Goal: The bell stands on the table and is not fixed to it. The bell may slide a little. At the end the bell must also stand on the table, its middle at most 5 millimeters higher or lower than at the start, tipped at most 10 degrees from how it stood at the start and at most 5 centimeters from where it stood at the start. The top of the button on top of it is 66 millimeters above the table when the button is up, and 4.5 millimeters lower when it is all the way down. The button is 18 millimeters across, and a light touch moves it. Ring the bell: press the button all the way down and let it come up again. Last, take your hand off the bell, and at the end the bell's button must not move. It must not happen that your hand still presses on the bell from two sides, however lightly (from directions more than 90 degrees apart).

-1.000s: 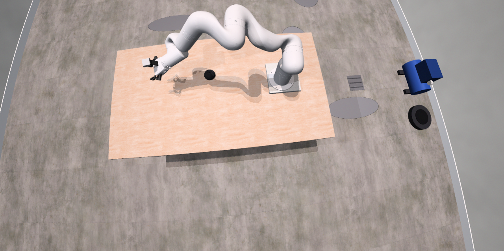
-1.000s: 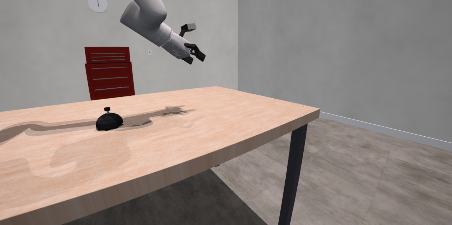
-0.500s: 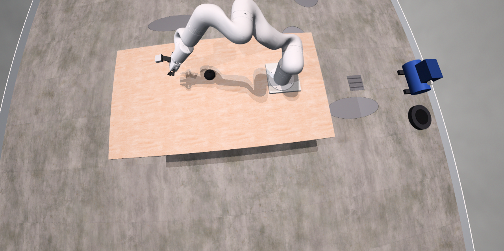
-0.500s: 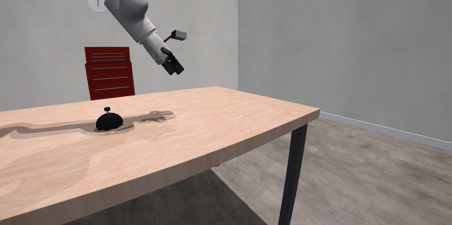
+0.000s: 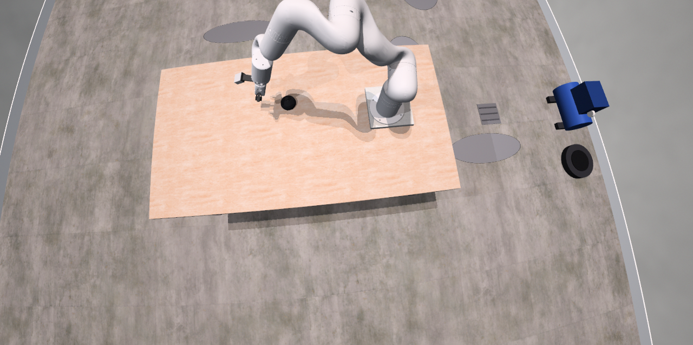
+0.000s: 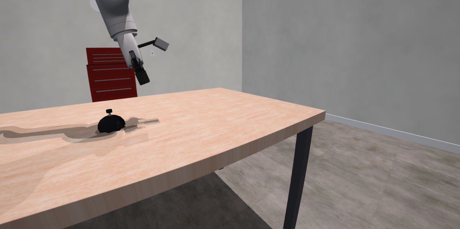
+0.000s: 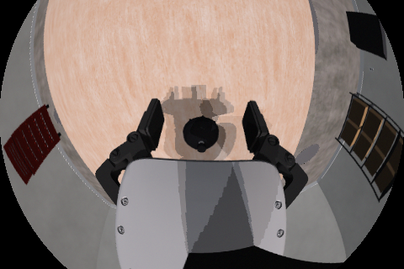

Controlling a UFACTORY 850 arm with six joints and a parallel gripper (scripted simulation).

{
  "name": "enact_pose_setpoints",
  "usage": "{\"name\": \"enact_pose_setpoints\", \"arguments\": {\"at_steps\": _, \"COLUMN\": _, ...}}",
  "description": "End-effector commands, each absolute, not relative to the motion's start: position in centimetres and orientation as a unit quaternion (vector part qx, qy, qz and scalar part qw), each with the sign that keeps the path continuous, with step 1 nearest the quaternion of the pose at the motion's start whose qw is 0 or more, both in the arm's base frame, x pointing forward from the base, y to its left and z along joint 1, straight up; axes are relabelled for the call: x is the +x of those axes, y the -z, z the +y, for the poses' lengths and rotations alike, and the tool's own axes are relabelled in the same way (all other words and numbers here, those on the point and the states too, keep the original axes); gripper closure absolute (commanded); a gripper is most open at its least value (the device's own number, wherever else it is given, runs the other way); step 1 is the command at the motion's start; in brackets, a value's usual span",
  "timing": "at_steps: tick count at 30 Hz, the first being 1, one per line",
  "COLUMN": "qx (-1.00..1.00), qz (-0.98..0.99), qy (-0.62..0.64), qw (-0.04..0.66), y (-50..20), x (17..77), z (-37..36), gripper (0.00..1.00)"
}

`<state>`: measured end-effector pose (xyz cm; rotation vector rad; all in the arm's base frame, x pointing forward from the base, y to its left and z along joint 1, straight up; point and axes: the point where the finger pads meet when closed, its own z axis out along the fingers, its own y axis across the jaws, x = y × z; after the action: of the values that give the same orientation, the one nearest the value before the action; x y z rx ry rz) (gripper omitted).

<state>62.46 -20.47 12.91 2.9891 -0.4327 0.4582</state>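
Black bell standing upright on the wooden table, in its far half, between the arm's base plate and the table's far short end; small button raised on its stem, untouched. Seen in the wrist view framed between the two fingers, below and well apart. Gripper hanging above the table, tilted, offset to one side of the bell rather than plumb over it in the exterior view; jaws spread to full width, nothing between them. Press not yet begun, by appearance. Risks from here, as judgement: with jaws this wide and the bell centred between them, a straight descent likely to pass both fingers down either side of the button and miss it, or land the grey palm on it instead. A fingertip striking the dome off-centre likely to shove the unfixed bell sideways or tip it beyond tolerance. Tilted approach apt to push the button sidelong rather than straight down, giving a partial stroke. Excess downward travel after full depression apt to load the bell against the table and skid it. Red drawer cabinet against the far wall, clear of the work.
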Motion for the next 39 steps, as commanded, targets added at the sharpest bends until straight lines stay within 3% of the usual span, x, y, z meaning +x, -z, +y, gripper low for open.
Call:
{"name": "enact_pose_setpoints", "arguments": {"at_steps": 1, "qx": 0.982, "qz": -0.163, "qy": -0.092, "qw": 0.023, "y": -12.9, "x": 57.8, "z": -19.5, "gripper": 0.00}}
{"name": "enact_pose_setpoints", "arguments": {"at_steps": 9, "qx": 0.981, "qz": -0.195, "qy": -0.009, "qw": -0.001, "y": -13.0, "x": 51.4, "z": -17.5, "gripper": 0.00}}
{"name": "enact_pose_setpoints", "arguments": {"at_steps": 17, "qx": 0.980, "qz": -0.198, "qy": -0.001, "qw": -0.003, "y": -13.1, "x": 50.8, "z": -17.2, "gripper": 0.00}}
{"name": "enact_pose_setpoints", "arguments": {"at_steps": 18, "qx": 0.980, "qz": -0.198, "qy": -0.001, "qw": -0.003, "y": -13.1, "x": 50.8, "z": -17.2, "gripper": 1.00}}
{"name": "enact_pose_setpoints", "arguments": {"at_steps": 39, "qx": 0.980, "qz": -0.198, "qy": -0.001, "qw": -0.003, "y": -13.1, "x": 50.8, "z": -17.2, "gripper": 1.00}}
